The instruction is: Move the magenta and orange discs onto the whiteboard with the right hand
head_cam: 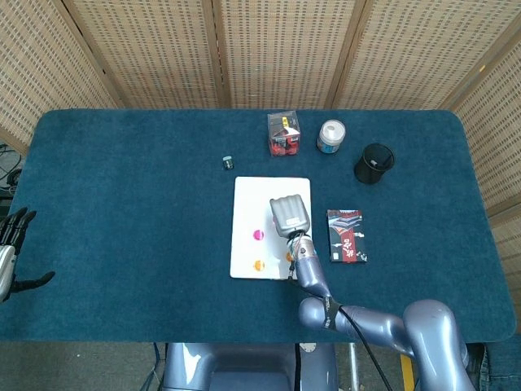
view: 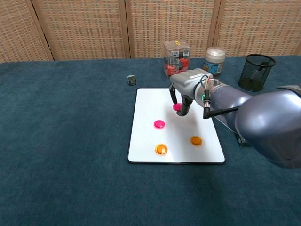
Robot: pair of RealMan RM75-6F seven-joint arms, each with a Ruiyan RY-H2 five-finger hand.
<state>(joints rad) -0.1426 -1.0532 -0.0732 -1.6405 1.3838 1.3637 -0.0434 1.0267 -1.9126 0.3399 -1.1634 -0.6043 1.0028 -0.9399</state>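
Right hand (view: 188, 87) over the upper middle of the whiteboard (view: 146, 141), fingers (view: 184, 107) curled down and pinching a magenta disc (view: 177, 107), thumb on its near side; whether the disc touches the board or hangs just above it cannot be told. Three discs lie on the board: a second magenta disc (view: 159, 124) near the centre, one orange disc (view: 161, 149) at the lower left, another orange disc (view: 196, 140) at the lower right. Left hand (head_cam: 8, 252) is at the far left table edge, fingers spread, holding nothing. Risks, as judgement: if the fingers part while the disc is off the surface it could land on edge and roll toward the free magenta disc or off the board onto the table (view: 66, 141); a sticky release could drag it sideways; a low sweep of the forearm on withdrawal could knock the right-hand orange disc, which lies under the arm's line. In the head view the back of the hand covers the held disc, and the arm partly covers one orange disc. A clear box (view: 177, 58), a jar (view: 214, 59) and a black mesh cup (view: 256, 71) stand behind the board, well apart from it.
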